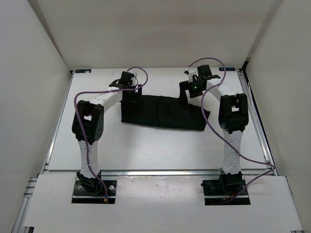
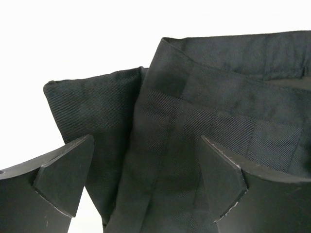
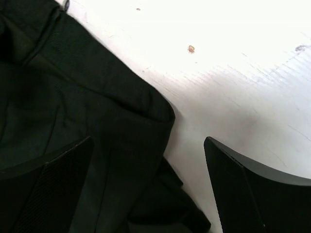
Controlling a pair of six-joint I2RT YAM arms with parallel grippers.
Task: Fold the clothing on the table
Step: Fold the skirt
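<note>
1. Top external view: the clothing [image 1: 163,112], a plain black garment, lies in a wide, roughly rectangular band across the far middle of the table [image 1: 146,150], its long side running left to right between the two arms.
2. The garment's far edge is uneven, and its right end comes to a point on the white surface near the right arm.
3. Left wrist view: the clothing [image 2: 218,107] shows a folded-over upper edge and a flap jutting out to the left over the bare table [image 2: 73,39].
4. The left gripper [image 2: 146,179] hangs above that fabric with its two fingers [image 2: 63,182] spread wide; nothing is pinched between them.
5. Seen from above, the left gripper [image 1: 130,89] sits at the garment's far left corner.
6. Right wrist view: the clothing [image 3: 73,97] fills the left side, its rounded corner ending on the table [image 3: 243,73], where a small brown speck [image 3: 191,48] shows.
7. The right gripper [image 3: 148,165] is spread wide too, one finger over the cloth and the other over bare tabletop, holding nothing.
8. From above, the right gripper [image 1: 186,91] is at the far right corner of the garment.
9. Purple cables [image 1: 82,97] loop along both arms, whose bases stand at an aluminium rail [image 1: 160,171] on the near edge.
</note>
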